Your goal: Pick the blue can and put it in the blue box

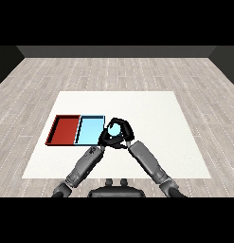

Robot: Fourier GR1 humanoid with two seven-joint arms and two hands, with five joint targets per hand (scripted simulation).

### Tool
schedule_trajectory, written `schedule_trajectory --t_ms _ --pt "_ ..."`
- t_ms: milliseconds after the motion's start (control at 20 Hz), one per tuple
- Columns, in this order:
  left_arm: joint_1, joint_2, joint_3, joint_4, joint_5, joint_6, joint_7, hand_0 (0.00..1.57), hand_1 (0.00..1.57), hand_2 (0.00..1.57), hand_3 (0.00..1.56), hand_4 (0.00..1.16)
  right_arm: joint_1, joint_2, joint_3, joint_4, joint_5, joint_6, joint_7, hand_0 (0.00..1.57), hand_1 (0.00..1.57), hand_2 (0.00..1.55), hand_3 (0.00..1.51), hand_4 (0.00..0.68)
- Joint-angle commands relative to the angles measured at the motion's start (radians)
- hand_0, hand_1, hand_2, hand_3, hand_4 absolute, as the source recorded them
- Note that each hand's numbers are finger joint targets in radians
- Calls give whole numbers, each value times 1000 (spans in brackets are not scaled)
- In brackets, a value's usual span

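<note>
Though the right hand (pixel 125 134) curls round the can (pixel 115 129) with the left hand (pixel 107 138) clasped alongside, it sits at the blue tray's (pixel 90 129) three o'clock, not yet inside.

Two trays side by side at the left: one red tray (pixel 65 129), one light blue tray (pixel 89 129). One blue can (pixel 114 129), just right of the trays. Two black hands: left hand (pixel 107 138), right hand (pixel 125 130); one white table (pixel 156 123).

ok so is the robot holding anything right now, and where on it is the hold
Yes: the blue can is held between both hands, left hand and right hand curled round its sides, just right of the light blue tray.
</note>
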Motion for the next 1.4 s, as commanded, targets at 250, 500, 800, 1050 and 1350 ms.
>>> schedule_trajectory --t_ms 250,500,800,1050,1350 --pt "-104 -4 -71 95 11 151 69 0 0 0 0 0 26 0 101 -22 -68 -39 -25 1500 1500 1464 1407 565" --pt "-83 30 -34 46 -149 131 122 0 0 0 0 0 -11 -1 72 -11 -65 -28 -6 1479 1479 1458 1402 565" --pt "-94 -2 -64 50 11 239 65 732 732 718 422 695 27 -24 35 -46 -68 16 -5 1483 1483 1459 1406 583" --pt "-103 -2 -101 64 -5 253 59 695 695 776 556 656 32 -2 61 33 -79 28 -91 1477 1477 1452 1399 592" --pt "-71 -3 -48 65 74 257 -81 1571 1571 1563 1433 643 33 -1 41 -47 -117 -11 -18 1438 1438 1434 1393 520"
